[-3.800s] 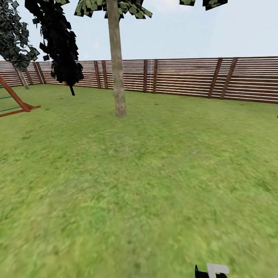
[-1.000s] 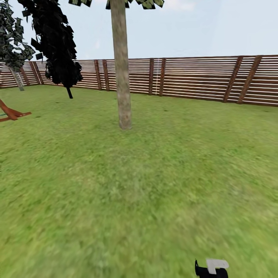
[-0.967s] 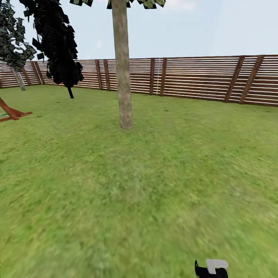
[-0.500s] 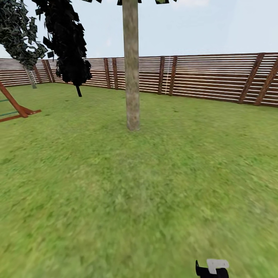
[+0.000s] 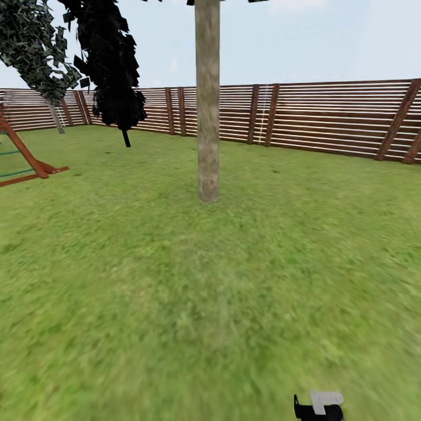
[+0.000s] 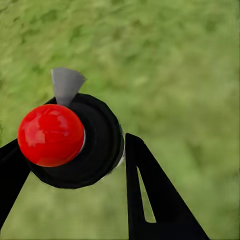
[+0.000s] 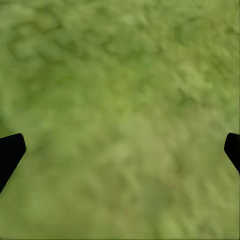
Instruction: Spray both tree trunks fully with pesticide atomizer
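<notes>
Head view: one pale trunk (image 5: pixel 208 105) stands on the grass (image 5: pixel 175 280) before the fence (image 5: pixel 327 120), with one dark conifer (image 5: pixel 111 64).

Left wrist view: the left pincer (image 6: pixel 72 160) pinches the atomizer (image 6: pixel 75 140) between two fingers.

Right wrist view: the right pincer (image 7: pixel 120 147) is spread above grass.

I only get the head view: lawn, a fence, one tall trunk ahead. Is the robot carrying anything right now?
Observer: Yes. In the left wrist view the left gripper is closed on the pesticide atomizer, a black bottle with a red ball top.
Operator: And the other arm?
Observer: The right gripper is open, with nothing between its fingers, just the grass floor beyond.
</notes>
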Robot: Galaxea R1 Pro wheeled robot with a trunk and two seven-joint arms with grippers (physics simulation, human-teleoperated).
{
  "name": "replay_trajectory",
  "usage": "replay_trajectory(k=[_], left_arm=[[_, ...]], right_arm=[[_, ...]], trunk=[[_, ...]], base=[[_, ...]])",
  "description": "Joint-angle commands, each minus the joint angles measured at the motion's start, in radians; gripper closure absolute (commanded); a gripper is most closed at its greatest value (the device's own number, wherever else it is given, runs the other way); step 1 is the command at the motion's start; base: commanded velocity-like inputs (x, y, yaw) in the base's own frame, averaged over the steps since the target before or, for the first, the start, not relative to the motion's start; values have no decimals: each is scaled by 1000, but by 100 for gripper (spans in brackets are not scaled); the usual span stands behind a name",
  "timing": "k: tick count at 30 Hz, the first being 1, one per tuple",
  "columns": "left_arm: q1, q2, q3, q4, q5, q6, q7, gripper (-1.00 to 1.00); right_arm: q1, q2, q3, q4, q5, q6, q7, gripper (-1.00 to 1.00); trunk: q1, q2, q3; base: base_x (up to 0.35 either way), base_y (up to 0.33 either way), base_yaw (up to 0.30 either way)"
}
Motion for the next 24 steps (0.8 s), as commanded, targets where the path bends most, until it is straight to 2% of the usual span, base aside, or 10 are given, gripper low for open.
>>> replay_trajectory(k=[1,6,24], left_arm=[[-1,0,-6,1,2,-2,7,100],[-1,0,-7,1,2,-2,7,100],[-1,0,-7,1,2,-2,7,100]], right_arm=[[-1,0,-6,1,10,-3,-6,-100],[-1,-1,-6,1,10,-2,-6,-100],[-1,-2,-6,1,10,-1,-6,-100]], trunk=[[0,0,-1],[0,0,-1],[0,0,-1]], base=[[340,0,260],[340,0,86],[340,0,1]])
